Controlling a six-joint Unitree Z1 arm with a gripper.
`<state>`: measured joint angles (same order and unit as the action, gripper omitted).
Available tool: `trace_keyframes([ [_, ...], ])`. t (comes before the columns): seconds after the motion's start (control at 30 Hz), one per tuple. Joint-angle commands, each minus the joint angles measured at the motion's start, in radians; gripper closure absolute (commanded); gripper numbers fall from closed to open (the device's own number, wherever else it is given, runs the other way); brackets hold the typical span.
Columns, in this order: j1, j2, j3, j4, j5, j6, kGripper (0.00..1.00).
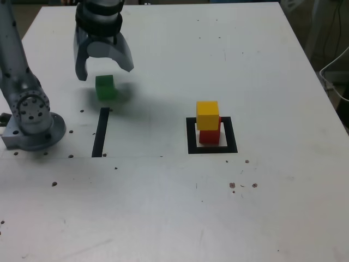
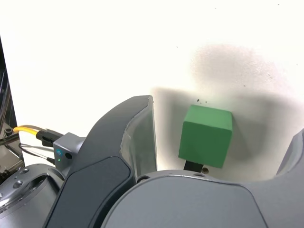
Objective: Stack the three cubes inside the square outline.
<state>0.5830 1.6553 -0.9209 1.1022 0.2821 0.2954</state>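
The green cube (image 1: 104, 87) rests on the white table at the exterior view's left. My gripper (image 1: 104, 70) hangs open just above it, its jaws spread to either side of the cube without touching it. In the wrist view the green cube (image 2: 206, 135) lies between the wide-apart jaws of the gripper (image 2: 223, 128). The yellow cube (image 1: 208, 115) sits on top of the red cube (image 1: 210, 136), and this stack stands inside the square outline (image 1: 212, 148) at the exterior view's centre right.
A straight black strip (image 1: 100, 132) lies on the table just in front of the green cube. The arm's grey base (image 1: 32, 120) stands at the exterior view's left edge. Cables (image 1: 335, 71) hang past the table's right edge.
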Motion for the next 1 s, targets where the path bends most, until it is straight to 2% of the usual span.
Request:
trace_keyframes([
  [0.0,0.008,0.016,0.012,-0.021,-0.002,0.007,0.09],
  [0.23,0.023,0.055,0.023,-0.069,-0.039,0.037,0.20],
  [0.43,0.029,0.068,0.023,-0.091,-0.065,0.041,0.41],
  [0.57,0.034,0.069,0.021,-0.089,-0.080,0.045,0.51],
  [0.97,0.049,0.069,0.021,-0.076,-0.101,0.071,0.68],
])
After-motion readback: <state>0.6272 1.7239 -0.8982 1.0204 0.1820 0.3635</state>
